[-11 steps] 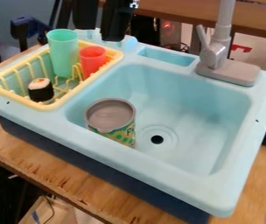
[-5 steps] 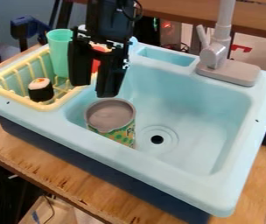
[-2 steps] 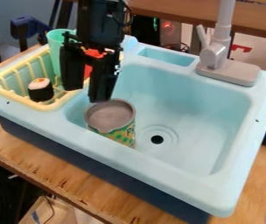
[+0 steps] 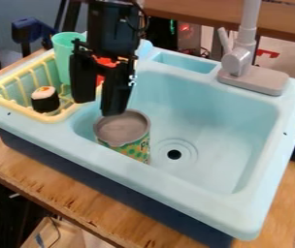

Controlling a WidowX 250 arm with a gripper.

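Black, with hand (image 4: 98, 106) spread and empty; has come down near can (image 4: 122, 131), likely needs centring for a grip.

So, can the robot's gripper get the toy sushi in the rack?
Probably yes. The gripper is open and seems close by, and nothing covers the sushi from above. The yellow rack around it might get bumped, though.

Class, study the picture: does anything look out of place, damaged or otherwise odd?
A sushi piece sits in the yellow dish rack, odd since racks usually hold dishes. A lidded can stands in the sink basin, an unusual spot for packaged food. The wooden tabletop has dark, worn-looking marks near its front edge.
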